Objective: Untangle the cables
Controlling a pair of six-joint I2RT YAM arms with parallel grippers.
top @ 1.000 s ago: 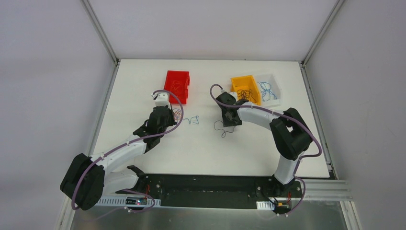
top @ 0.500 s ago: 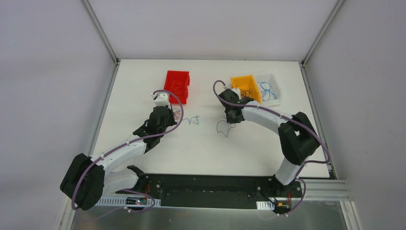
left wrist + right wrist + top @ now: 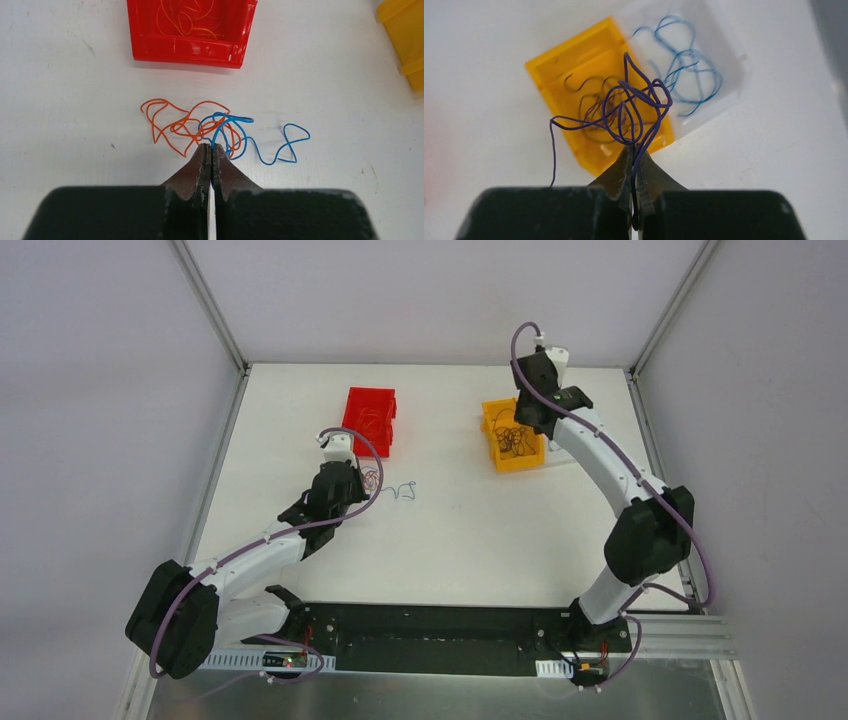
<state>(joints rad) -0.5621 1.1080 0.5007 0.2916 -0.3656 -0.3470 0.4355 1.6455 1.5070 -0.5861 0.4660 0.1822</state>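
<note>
Right claw [image 3: 634,150] pinches a curly dark-purple wire [image 3: 644,95] above the yellow bin [image 3: 555,70]; left claw [image 3: 210,148] pinches thin blue loops [image 3: 215,125].

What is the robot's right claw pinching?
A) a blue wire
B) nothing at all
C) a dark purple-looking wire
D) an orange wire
C: in the right wrist view the right gripper is shut, and a dark purple-looking wire loops out from between its fingertips, in front of the yellow bin.
</note>
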